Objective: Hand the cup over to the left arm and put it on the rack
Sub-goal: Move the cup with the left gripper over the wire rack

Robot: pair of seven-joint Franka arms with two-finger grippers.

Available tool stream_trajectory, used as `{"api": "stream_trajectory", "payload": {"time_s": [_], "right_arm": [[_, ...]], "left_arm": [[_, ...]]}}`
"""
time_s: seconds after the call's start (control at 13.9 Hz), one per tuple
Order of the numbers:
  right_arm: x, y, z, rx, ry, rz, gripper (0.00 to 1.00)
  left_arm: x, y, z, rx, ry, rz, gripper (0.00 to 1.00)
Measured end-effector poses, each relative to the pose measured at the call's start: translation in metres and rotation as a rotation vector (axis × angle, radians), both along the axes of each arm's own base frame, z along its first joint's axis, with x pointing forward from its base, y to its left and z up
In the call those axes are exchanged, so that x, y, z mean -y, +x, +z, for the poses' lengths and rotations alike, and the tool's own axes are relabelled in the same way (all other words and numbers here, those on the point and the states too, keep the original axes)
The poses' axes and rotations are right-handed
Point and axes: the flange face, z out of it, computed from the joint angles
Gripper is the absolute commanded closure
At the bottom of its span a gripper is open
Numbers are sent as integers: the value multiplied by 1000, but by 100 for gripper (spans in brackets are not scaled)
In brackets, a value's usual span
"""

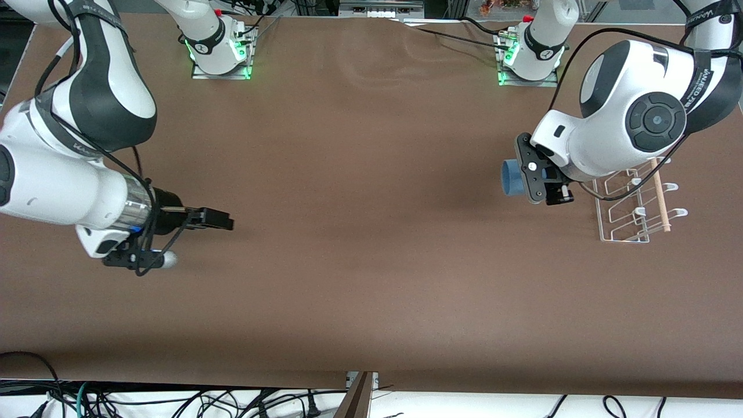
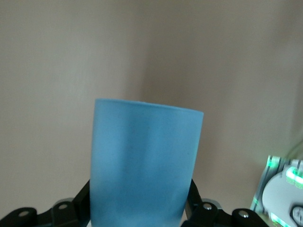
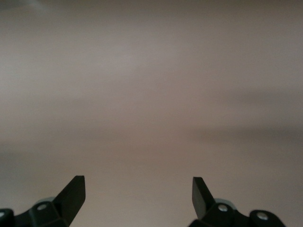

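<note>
Handover looks done: the left claw (image 1: 525,177) grips the light-blue cup (image 2: 144,165) beside the wire rack (image 1: 630,203), placing remains; the right claw (image 3: 138,189) moves away wide, empty.

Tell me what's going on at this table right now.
The left gripper holds the blue cup in the air over the table, beside the white wire rack at the left arm's end. The cup isn't on the rack yet. The right gripper is open and empty, moving back towards the right arm's end.
</note>
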Motion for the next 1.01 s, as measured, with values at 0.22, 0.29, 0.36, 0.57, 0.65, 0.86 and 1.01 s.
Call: {"api": "stream_trajectory", "payload": {"time_s": [0.22,0.29,0.36,0.57,0.65,0.86,1.01], "right_arm": [[46,-13,20,41,-151,4,0],[57,-19,26,52,-192,35,0],[64,-25,31,58,-218,60,0],[65,-43,42,63,-237,88,0],[66,-47,47,69,-242,88,0],[88,-61,73,105,-255,51,0],[99,-72,90,126,-261,38,0]], "left_arm": [[-33,3,13,6,209,16,99],[-43,4,17,17,273,14,99],[-52,5,19,23,344,14,99],[-79,3,9,-29,597,57,98],[-86,3,-2,-59,673,72,97],[-105,15,-46,-103,869,91,96],[-117,25,-75,-114,990,62,98]]}}
